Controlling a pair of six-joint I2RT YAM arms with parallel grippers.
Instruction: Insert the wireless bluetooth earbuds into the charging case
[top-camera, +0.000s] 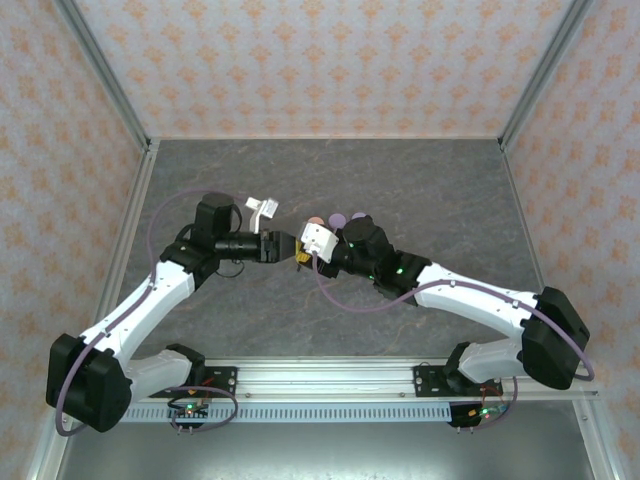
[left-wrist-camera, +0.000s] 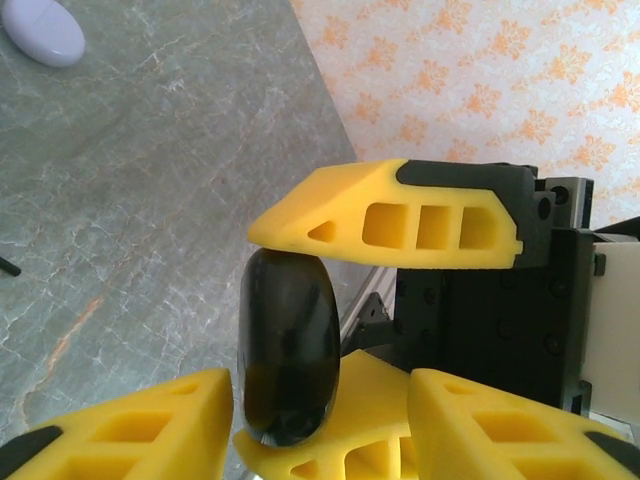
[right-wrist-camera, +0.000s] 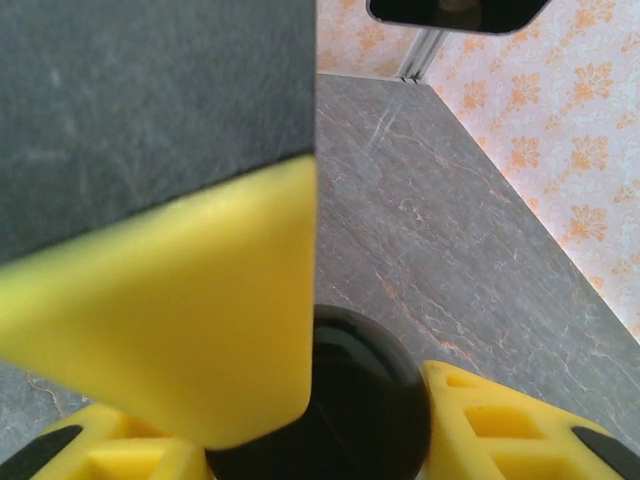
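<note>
Centrally, right tool (right-wrist-camera: 320, 430) grips black case (left-wrist-camera: 288, 345); table (top-camera: 400, 180) edges distant.

One black case (left-wrist-camera: 288, 345), two purple cases (top-camera: 338, 217), one pink case (top-camera: 316, 220).

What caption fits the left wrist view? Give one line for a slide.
Black charging case, edge-on between the right gripper's fingers, with the left gripper's fingers flanking it; pale purple case beyond.

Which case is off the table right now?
The black case, clamped in the right gripper and held up in the air. The pale case lies flat on the table.
</note>
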